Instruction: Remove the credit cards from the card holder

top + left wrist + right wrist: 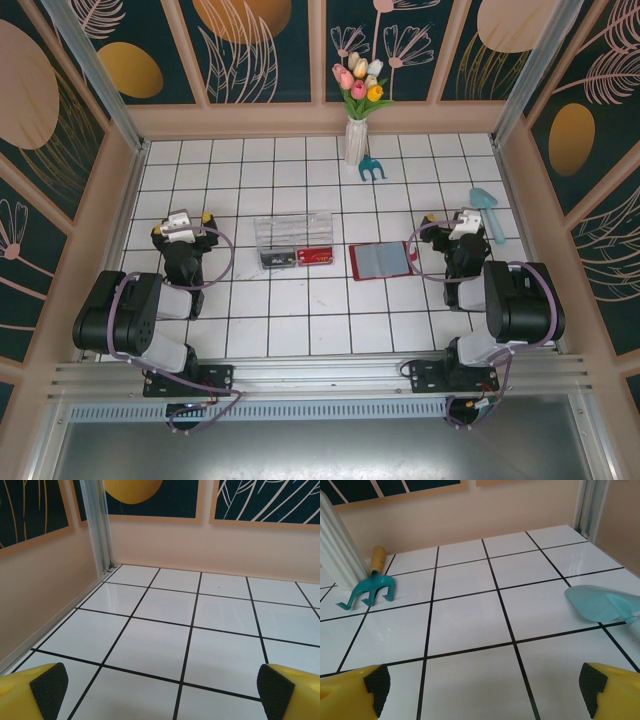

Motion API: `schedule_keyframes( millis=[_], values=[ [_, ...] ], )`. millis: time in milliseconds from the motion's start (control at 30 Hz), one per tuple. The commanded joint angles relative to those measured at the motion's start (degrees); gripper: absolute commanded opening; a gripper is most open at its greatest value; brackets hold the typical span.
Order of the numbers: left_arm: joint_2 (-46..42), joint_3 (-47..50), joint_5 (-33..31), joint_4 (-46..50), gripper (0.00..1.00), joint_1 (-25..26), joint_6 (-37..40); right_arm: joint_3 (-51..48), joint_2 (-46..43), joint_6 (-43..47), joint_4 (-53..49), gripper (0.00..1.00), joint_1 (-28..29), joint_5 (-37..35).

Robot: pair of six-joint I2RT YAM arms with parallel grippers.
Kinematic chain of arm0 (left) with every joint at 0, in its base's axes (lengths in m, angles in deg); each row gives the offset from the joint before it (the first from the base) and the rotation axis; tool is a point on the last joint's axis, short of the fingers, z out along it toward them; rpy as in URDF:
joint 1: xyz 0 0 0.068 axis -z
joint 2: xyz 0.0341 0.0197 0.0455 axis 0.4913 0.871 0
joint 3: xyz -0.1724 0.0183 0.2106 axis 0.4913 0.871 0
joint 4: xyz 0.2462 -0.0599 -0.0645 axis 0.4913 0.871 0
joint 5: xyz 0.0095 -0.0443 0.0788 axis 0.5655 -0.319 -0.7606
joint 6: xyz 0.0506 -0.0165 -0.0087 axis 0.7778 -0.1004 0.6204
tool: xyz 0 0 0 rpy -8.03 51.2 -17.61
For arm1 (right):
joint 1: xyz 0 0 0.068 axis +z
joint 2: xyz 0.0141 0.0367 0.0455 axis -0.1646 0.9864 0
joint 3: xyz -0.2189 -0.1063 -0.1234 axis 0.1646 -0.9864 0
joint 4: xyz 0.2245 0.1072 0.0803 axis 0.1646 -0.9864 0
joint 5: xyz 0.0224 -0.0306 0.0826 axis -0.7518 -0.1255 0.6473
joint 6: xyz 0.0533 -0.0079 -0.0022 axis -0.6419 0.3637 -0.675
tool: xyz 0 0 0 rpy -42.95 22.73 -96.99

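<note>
From the top view I have the card holder (380, 261) lying open and flat on the white tiles, just right of the table's middle, grey pockets facing up. At its 9 o'clock, a short gap away, sit the two credit cards: the red card (314, 257) and, further toward 9 o'clock, the dark grey card (277, 259), both at the near end of the clear plastic box (292, 232); I cannot tell whether they lie inside it. My left gripper (185, 222) hangs at the box's 9 o'clock, jaws spread wide, grasping nothing. My right gripper (463, 222) sits at the holder's 3 o'clock, likewise released, its pads (376, 682) over bare tile. A teal trowel (600, 605) lies at 1 o'clock of it, a teal hand rake (367, 587) at 11.
</note>
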Motion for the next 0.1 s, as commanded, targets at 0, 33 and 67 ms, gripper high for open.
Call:
schedule_keyframes(
  millis=[0, 33, 67],
  values=[
    [0.10, 0.17, 0.73, -2.98, 0.99, -0.43, -0.43, 0.29, 0.14, 0.62, 2.96, 0.99, 0.13, 1.37],
    [0.12, 0.31, 0.73, -3.21, 0.99, -0.42, -0.32, 0.29, 0.15, 0.66, 2.94, 0.99, 0.16, 1.42],
    [0.12, 0.37, 0.73, -3.31, 0.99, -0.41, -0.29, 0.30, 0.07, 0.66, 2.94, 0.99, 0.13, 1.37]
  ],
)
